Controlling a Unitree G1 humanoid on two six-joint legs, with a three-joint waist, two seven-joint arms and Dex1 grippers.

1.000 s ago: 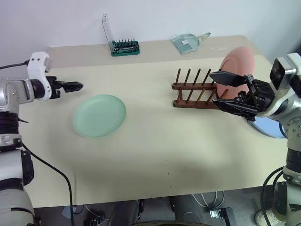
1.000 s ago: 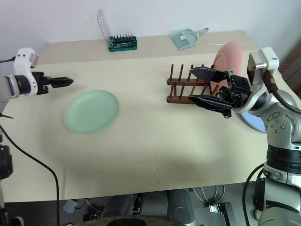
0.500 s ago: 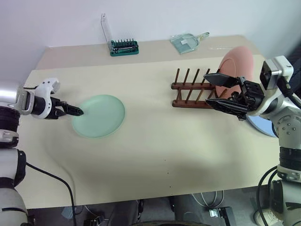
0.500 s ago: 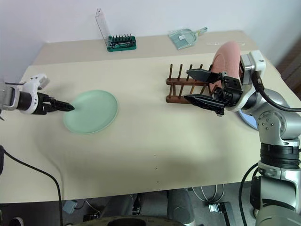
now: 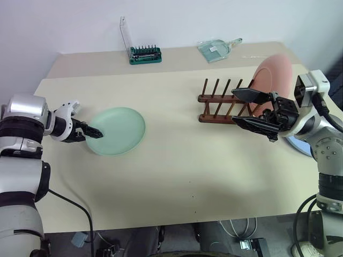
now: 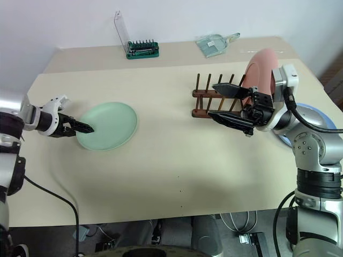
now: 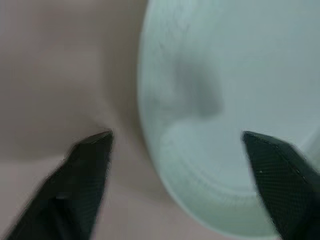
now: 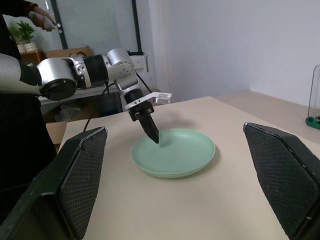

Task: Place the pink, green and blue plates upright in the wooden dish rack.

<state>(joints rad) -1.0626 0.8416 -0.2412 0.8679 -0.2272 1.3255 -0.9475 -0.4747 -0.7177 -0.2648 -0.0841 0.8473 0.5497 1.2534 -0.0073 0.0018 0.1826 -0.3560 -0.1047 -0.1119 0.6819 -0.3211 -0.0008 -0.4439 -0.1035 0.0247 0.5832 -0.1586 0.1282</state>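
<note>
The green plate (image 5: pixel 115 131) lies flat on the left half of the table. My left gripper (image 5: pixel 96 132) points down at its left rim. In the left wrist view the fingers (image 7: pixel 90 170) stand open either side of that rim (image 7: pixel 150 150), one over the table and one over the plate. The wooden dish rack (image 5: pixel 225 101) stands at the right. The pink plate (image 5: pixel 273 75) stands upright at its far right end. The blue plate (image 6: pixel 321 115) lies flat behind my right arm, mostly hidden. My right gripper (image 5: pixel 244 108) hovers open in front of the rack, holding nothing.
At the back edge stand a green bit holder with a clear lid (image 5: pixel 144 53) and a clear scoop (image 5: pixel 217 48). A person in dark clothes (image 8: pixel 20 100) stands beyond the table's left end. Bare tabletop (image 5: pixel 177 160) lies between the green plate and the rack.
My left gripper has dropped and tilted downward, coming from above the table's left edge to the green plate's left rim. The right arm has barely moved.
</note>
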